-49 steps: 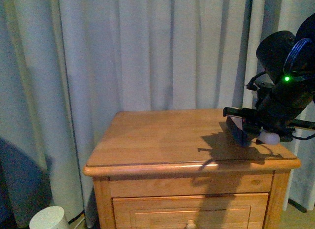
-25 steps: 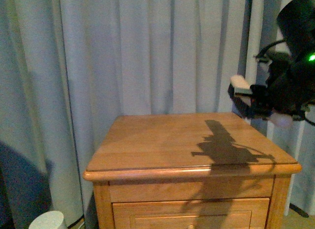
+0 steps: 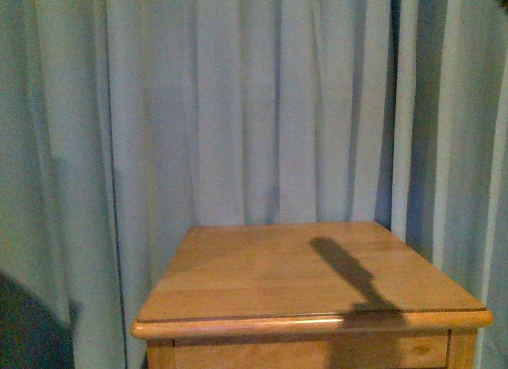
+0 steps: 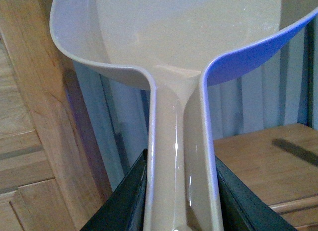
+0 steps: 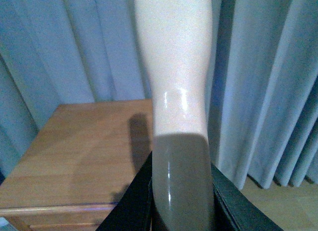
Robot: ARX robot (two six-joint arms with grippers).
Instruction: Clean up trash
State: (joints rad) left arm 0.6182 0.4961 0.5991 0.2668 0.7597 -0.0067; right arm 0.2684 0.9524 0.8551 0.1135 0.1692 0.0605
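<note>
The trash shows in none of the views. In the left wrist view my left gripper (image 4: 181,191) is shut on the long handle of the pale dustpan (image 4: 189,42), whose scoop spreads wide ahead of the jaws and looks empty. In the right wrist view my right gripper (image 5: 181,191) is shut on the smooth pale handle of the brush (image 5: 174,67); its bristles are out of frame. The brush is held above and to one side of the wooden nightstand top (image 5: 84,146). Only a small dark bit of the right arm appears in the front view, at the top right corner, and a long shadow (image 3: 349,274) on the nightstand.
The wooden nightstand (image 3: 309,317) stands before pale blue curtains (image 3: 238,107). A wooden cabinet side (image 4: 30,116) runs close beside the dustpan, and the nightstand top (image 4: 263,156) lies beyond it. Bare floor (image 5: 278,206) shows by the curtain foot.
The right arm with the brush has risen up and almost out of the front view at the upper right. The front view has tilted upward, and the white bin at lower left has dropped out of frame.
</note>
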